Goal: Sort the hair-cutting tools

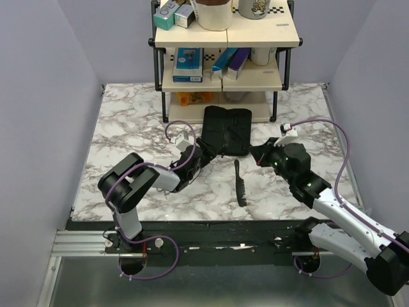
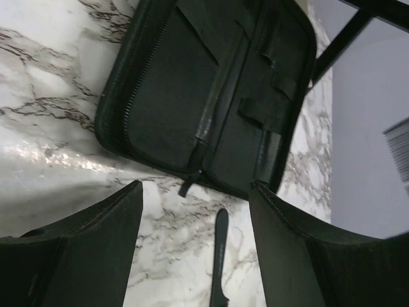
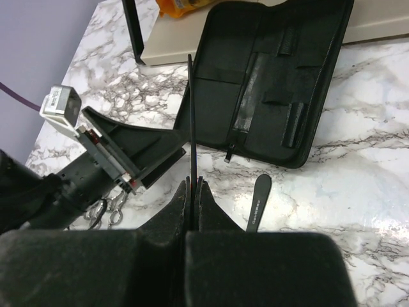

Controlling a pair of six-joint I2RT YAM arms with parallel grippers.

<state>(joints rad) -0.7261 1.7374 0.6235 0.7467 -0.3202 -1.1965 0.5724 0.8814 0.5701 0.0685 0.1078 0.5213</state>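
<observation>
While the right claw clamps a comb mid-frame, the left claw gapes empty; slotting it into the pouch likely follows.

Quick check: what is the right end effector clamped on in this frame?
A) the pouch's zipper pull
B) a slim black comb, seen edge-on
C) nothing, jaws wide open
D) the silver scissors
B: in the right wrist view the right end effector is shut on a slim black comb that sticks out edge-on toward the open pouch. The second comb lies loose on the table.

Two combs, one scissors, one pouch
</observation>
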